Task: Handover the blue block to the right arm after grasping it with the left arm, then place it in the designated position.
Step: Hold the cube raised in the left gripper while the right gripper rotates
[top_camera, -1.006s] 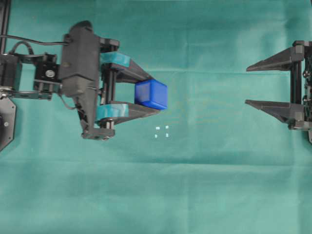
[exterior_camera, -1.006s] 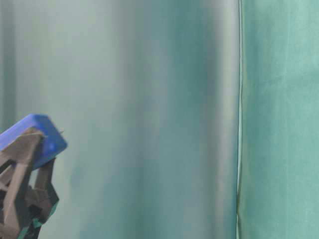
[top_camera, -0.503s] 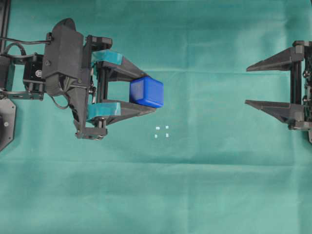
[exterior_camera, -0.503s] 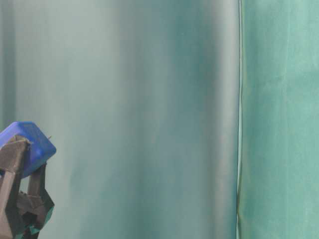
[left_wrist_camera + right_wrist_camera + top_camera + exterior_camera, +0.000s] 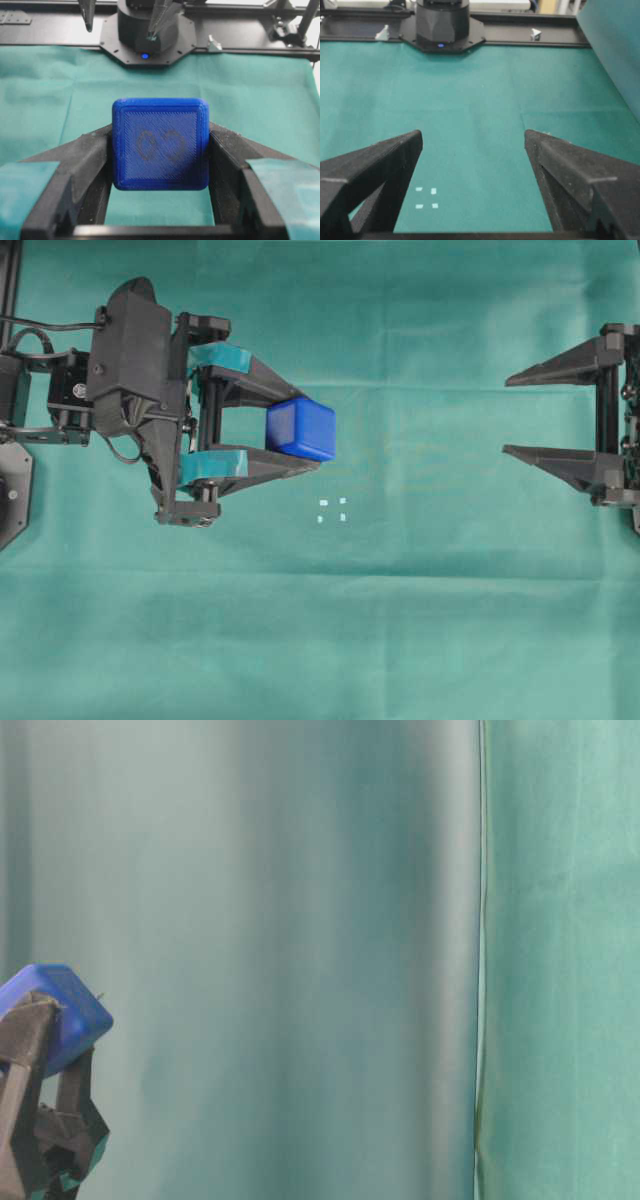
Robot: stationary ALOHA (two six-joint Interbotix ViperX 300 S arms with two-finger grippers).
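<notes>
I see L gripper (image 5: 310, 430) clamped on blue block (image 5: 301, 428), held off green cloth (image 5: 400, 620), white sq marks (image 5: 332, 510) just below-right, R gripper (image 5: 506, 415) jaws wide apart, nothing in them, well off to the side

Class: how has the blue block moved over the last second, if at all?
Yes. In the overhead view the blue block, gripped by the left end effector, has shifted left and slightly up the picture, farther from the white marks.

Table-level view: left gripper (image 5: 40, 1120) cut off by the frame corner, blue block (image 5: 62, 1010) partly hidden behind a finger. Overhead: right arm (image 5: 610, 420) cropped at the edge.
</notes>
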